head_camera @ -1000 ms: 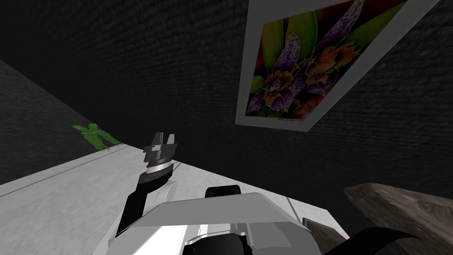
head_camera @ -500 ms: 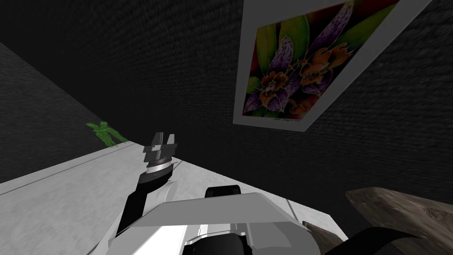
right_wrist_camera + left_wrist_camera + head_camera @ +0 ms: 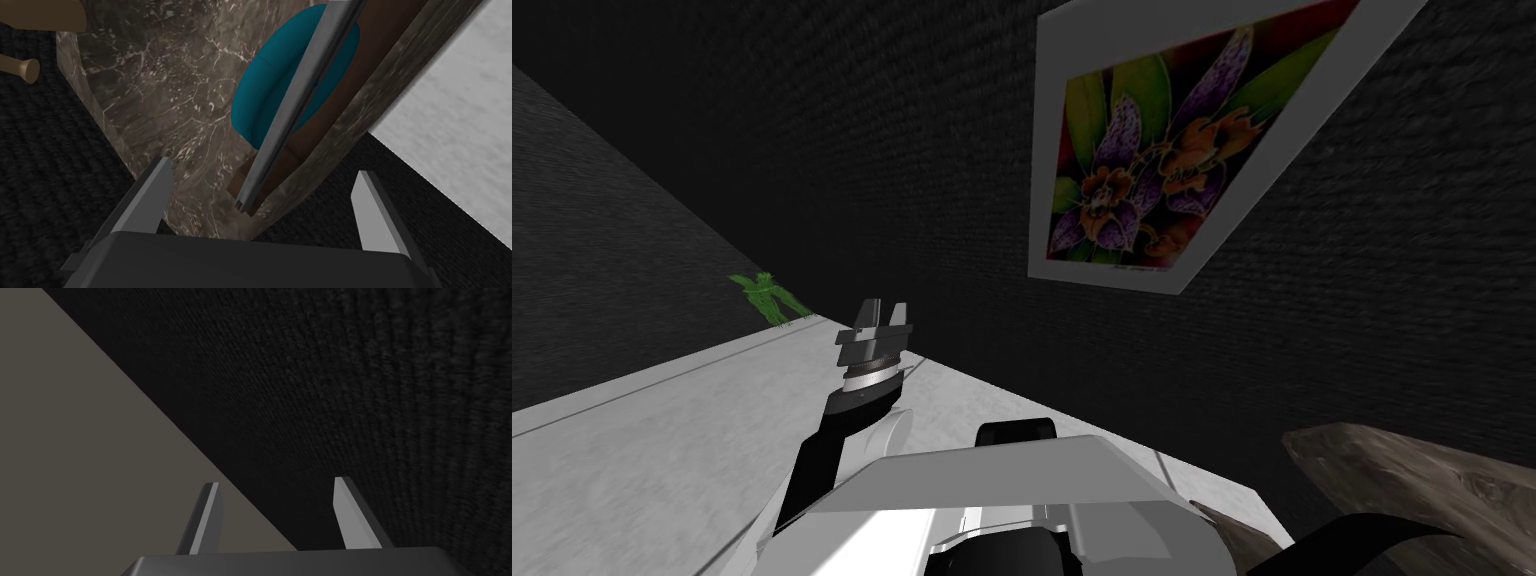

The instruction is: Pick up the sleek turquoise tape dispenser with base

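Here, one teal tape dispenser (image 3: 260, 105)

Head camera: my high view, rolled, facing steeply down and forward onto the dark wall (image 3: 912, 150) and a framed picture (image 3: 1152, 170).
Left wrist camera: I look along the left end effector (image 3: 275, 483) at that same wall.
Right wrist camera: I look along the right end effector (image 3: 262, 166), close over the marbled table (image 3: 150, 100). The head view shares this table and the white floor (image 3: 450, 125).
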Motion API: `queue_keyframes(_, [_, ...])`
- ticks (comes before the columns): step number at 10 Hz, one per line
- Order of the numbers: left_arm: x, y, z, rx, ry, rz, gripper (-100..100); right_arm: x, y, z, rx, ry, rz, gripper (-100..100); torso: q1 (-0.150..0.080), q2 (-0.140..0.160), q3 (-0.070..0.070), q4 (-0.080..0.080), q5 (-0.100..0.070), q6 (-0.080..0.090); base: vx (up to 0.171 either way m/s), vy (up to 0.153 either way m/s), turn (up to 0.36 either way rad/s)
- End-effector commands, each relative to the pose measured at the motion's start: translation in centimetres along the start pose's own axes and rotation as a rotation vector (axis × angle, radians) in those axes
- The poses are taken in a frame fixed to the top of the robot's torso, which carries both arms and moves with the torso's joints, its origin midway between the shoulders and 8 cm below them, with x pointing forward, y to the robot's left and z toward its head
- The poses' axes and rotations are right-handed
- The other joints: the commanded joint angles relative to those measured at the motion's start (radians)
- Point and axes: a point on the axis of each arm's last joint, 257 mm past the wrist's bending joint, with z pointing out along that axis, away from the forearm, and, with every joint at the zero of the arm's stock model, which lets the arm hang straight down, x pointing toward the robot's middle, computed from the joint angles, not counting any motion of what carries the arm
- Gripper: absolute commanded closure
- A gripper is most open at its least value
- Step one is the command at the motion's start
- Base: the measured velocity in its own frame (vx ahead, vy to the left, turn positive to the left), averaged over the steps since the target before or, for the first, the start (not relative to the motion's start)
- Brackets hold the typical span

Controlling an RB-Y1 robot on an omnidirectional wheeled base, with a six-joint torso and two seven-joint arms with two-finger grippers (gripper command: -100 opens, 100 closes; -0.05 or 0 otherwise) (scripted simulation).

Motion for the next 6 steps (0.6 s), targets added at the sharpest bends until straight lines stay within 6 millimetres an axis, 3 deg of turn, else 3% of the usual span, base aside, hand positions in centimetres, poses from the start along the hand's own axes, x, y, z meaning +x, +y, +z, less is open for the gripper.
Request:
queue_keyframes(1, [0.0, 0.0, 0.0, 0.000, 0.000, 0.000, 0, 0.0, 0.0, 0.0, 0.000, 0.000, 0.000, 0, 0.000, 0.000, 0.000, 0.000, 0.000, 0.000, -0.003, -0.007, 0.000])
queue_keyframes(2, [0.0, 0.0, 0.0, 0.000, 0.000, 0.000, 0, 1.0, 0.9, 0.5, -0.005, 0.021, 0.020, -100, 0.002, -0.001, -0.001, 0.000, 0.001, 0.000, -0.046, -0.023, 0.232])
queue_keyframes(4, [0.0, 0.0, 0.0, 0.000, 0.000, 0.000, 0, 1.1, 1.1, 0.7, -0.008, 0.024, 0.020, -100, 0.000, 0.002, 0.001, 0.000, 0.000, -0.001, -0.061, -0.038, 0.140])
queue_keyframes(5, [0.0, 0.0, 0.0, 0.000, 0.000, 0.000, 0, 1.1, 1.1, 0.7, -0.007, 0.026, 0.024, 100, 0.001, 0.001, 0.001, 0.000, 0.000, 0.000, -0.005, -0.005, -0.007])
queue_keyframes(6, [0.0, 0.0, 0.0, 0.000, 0.000, 0.000, 0, 1.1, 1.1, 0.7, -0.007, 0.026, 0.024, 100, 0.002, -0.001, 0.000, 0.000, 0.001, 0.000, 0.000, 0.000, 0.000])
